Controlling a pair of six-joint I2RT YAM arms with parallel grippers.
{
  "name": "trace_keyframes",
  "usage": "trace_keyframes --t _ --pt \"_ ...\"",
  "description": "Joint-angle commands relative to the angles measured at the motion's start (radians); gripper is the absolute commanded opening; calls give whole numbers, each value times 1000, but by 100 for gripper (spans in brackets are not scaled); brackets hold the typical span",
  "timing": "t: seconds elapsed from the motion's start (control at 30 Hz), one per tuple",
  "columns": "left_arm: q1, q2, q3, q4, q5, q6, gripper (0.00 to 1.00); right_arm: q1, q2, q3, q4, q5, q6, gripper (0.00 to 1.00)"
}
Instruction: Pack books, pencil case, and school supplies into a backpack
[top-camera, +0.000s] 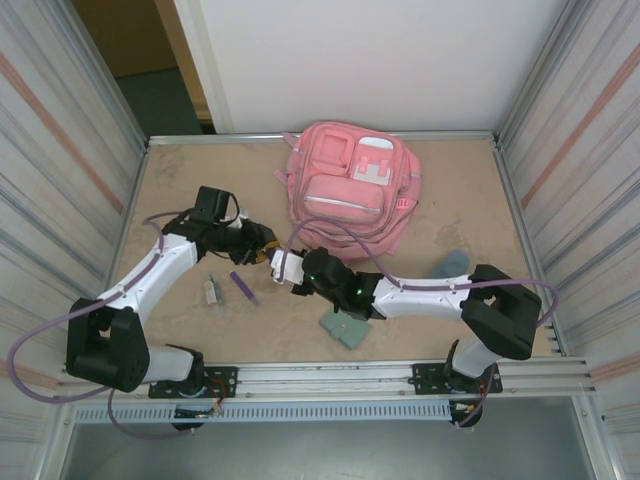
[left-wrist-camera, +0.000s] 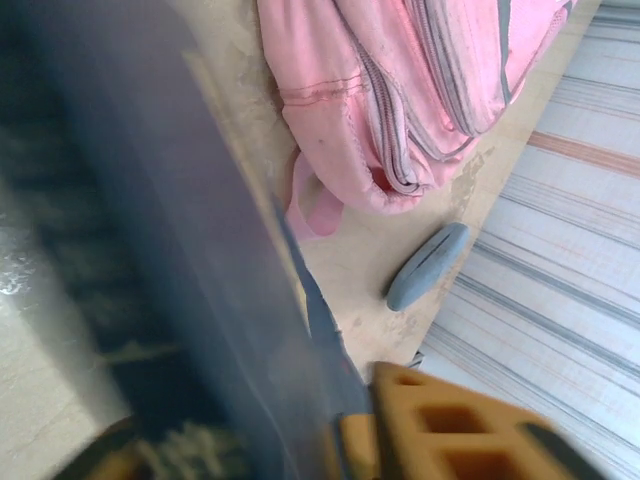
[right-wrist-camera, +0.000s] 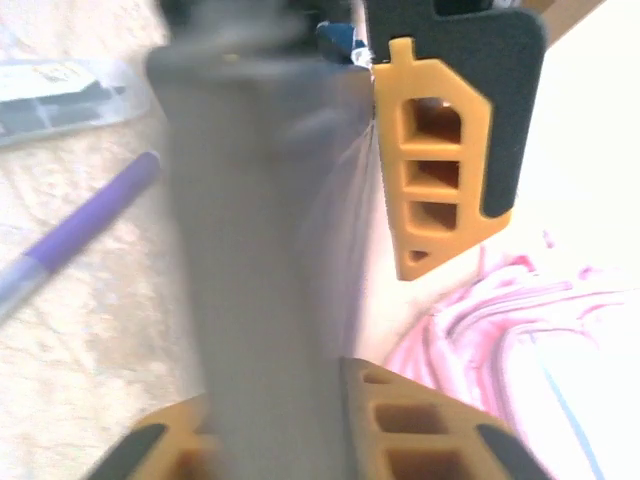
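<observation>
From above, the pink backpack (top-camera: 350, 185) lies flat at upper centre of the sandy desk (top-camera: 170, 180), pockets up. Just off its lower-left corner the left end effector (top-camera: 257, 243) and right end effector (top-camera: 284, 266) meet nose to nose. Below them sit the purple pen (top-camera: 243, 288) and the grey-white piece (top-camera: 211, 291). The sage-green folder (top-camera: 345, 328) is at lower centre and the pencil case (top-camera: 452, 265) at centre right. Corrugated walls (top-camera: 60, 150) hem the desk in on both sides, so swing room is tight.

On the left wrist, the book (left-wrist-camera: 180, 250) is a dark blue blur running down the left half into the fingers. I judge the left end effector to be letting go of it. The backpack is up top, with the pencil case on bare desk at centre right.

On the right wrist, the book fills the centre column, and orange fingers (right-wrist-camera: 410, 430) hug it at the bottom edge, so the right end effector looks clamped on it.

The book looks thin and light, likely to flex, with a cover smooth enough to slip. It is best held deep along one edge. The backpack is soft and floppy, so its opening will probably need holding apart.
</observation>
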Motion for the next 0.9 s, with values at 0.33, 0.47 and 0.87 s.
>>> trace_keyframes --t 0.33,0.47,0.87 --pt "13 -10 15 196 -169 40 59 -268 -327 -88 -65 58 62 0" --pt "-50 86 103 189 -262 110 59 -467 -478 -116 -71 44 250 0" --pt "-131 534 364 252 -314 118 57 -742 -669 -133 -224 -92 521 0"
